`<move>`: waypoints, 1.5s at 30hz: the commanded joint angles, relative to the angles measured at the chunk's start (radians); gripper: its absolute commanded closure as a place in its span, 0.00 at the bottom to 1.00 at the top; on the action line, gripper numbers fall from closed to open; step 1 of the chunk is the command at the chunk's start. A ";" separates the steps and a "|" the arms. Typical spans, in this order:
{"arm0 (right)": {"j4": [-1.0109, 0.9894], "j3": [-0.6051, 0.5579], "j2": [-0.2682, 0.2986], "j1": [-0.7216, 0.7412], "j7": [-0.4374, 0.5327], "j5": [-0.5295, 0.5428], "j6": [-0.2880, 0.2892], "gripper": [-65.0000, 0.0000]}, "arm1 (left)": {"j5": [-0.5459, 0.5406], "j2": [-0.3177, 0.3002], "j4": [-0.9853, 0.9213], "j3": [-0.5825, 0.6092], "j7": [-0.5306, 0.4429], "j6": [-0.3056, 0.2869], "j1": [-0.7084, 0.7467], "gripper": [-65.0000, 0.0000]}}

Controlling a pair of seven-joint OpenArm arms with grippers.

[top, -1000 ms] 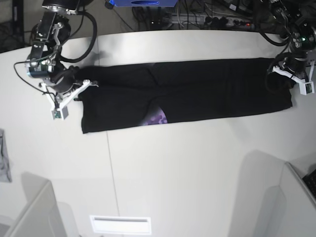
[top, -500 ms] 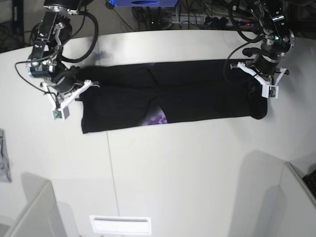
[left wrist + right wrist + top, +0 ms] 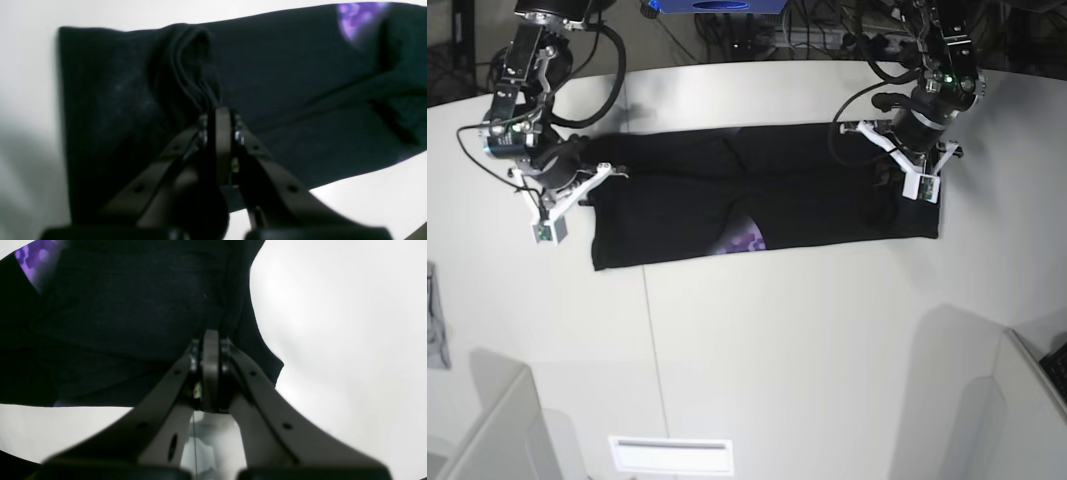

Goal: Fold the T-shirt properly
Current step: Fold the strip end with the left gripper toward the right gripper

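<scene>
The black T-shirt [image 3: 807, 190] lies as a long folded band across the white table [image 3: 807, 340], with a patch of purple print [image 3: 745, 240] showing at its front edge. My left gripper [image 3: 895, 180] is shut on a bunch of black cloth layers [image 3: 196, 66] at the band's right end, which hangs lifted from its fingertips [image 3: 218, 115]. My right gripper [image 3: 587, 185] is shut on the T-shirt's left edge [image 3: 240, 306], well above the table. The purple print also shows in both wrist views [image 3: 357, 16] [image 3: 33, 258].
A small grey cloth scrap [image 3: 435, 330] lies at the table's left edge. Cables and a power strip [image 3: 847, 40] run behind the table. A white slotted plate [image 3: 670, 455] sits at the front, and grey partitions [image 3: 1017, 400] stand at the front corners.
My left gripper has travelled from the far right toward the centre, carrying the T-shirt's right end with it, so the band is shorter. The right arm has stayed put.
</scene>
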 commanded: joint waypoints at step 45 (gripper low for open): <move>0.019 0.006 0.007 0.008 0.016 0.011 -0.001 1.00 | -0.023 0.000 -0.013 0.317 -0.016 0.185 -0.099 1.00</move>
